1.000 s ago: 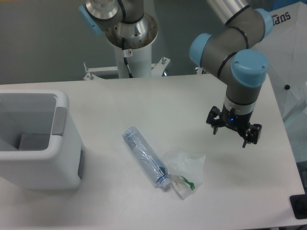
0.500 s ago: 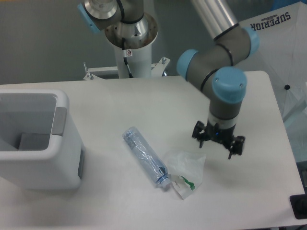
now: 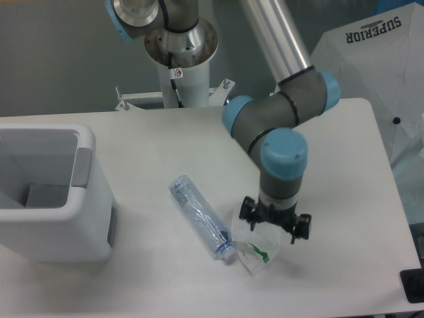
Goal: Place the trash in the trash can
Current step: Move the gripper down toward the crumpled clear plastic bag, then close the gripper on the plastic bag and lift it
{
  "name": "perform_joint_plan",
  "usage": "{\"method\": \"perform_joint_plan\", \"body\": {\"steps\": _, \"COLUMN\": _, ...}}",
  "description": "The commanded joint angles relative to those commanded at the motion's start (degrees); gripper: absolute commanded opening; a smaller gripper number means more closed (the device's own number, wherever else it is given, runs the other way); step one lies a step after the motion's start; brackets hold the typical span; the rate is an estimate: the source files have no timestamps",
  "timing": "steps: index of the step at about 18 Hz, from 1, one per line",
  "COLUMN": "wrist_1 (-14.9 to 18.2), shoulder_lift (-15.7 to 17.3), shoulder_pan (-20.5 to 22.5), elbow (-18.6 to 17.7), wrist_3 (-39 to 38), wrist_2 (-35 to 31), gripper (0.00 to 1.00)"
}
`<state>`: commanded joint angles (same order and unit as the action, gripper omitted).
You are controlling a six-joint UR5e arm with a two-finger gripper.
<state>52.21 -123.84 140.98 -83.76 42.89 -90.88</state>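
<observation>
White tabletop fills the scene, grey wall behind, and the arm's white pedestal stands at twelve o'clock on the far edge. Over at nine o'clock sits the large white boxy plastic bin with grey side panels, its mouth open to the camera. Just below centre lies the crushed clear bluish plastic bottle, angled from upper left down to its blue cap at five o'clock. Right against that cap end is the crumpled clear-white plastic wrapper with a green bit. And there's the two-finger gripper, pointing straight down over the wrapper's upper part, fingers spread wide and holding nothing. Whether the tips touch the plastic, I can't tell. Both pieces of trash sit well apart from the bin. A white cloth with printed lettering hangs at two o'clock.
</observation>
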Motion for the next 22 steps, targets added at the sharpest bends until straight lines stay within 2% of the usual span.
{"method": "perform_joint_plan", "body": {"steps": 6, "wrist_1": 0.09, "shoulder_lift": -1.05, "shoulder_pan": -1.32, "elbow": -0.26, "wrist_3": -5.89, "wrist_2": -0.87, "gripper": 1.00}}
{"method": "perform_joint_plan", "body": {"steps": 11, "wrist_1": -0.09, "shoulder_lift": -2.02, "shoulder_pan": -2.99, "elbow": 0.00, "wrist_3": -8.00, "wrist_2": -5.01, "gripper": 1.00}}
{"method": "perform_joint_plan", "body": {"steps": 12, "wrist_1": -0.09, "shoulder_lift": -2.20, "shoulder_pan": -2.99, "elbow": 0.09, "wrist_3": -8.09, "wrist_2": -5.18, "gripper": 0.98}}
{"method": "perform_joint_plan", "body": {"steps": 16, "wrist_1": -0.35, "shoulder_lift": -2.37, "shoulder_pan": -2.99, "elbow": 0.09, "wrist_3": -8.70, "wrist_2": -5.45, "gripper": 0.69}}
{"method": "perform_joint_plan", "body": {"steps": 17, "wrist_1": -0.35, "shoulder_lift": -2.37, "shoulder_pan": -2.99, "elbow": 0.09, "wrist_3": -8.70, "wrist_2": -5.53, "gripper": 0.67}}
{"method": "perform_joint_plan", "body": {"steps": 22, "wrist_1": -0.35, "shoulder_lift": -2.72, "shoulder_pan": -2.99, "elbow": 0.18, "wrist_3": -10.72, "wrist_2": -8.08, "gripper": 0.66}}
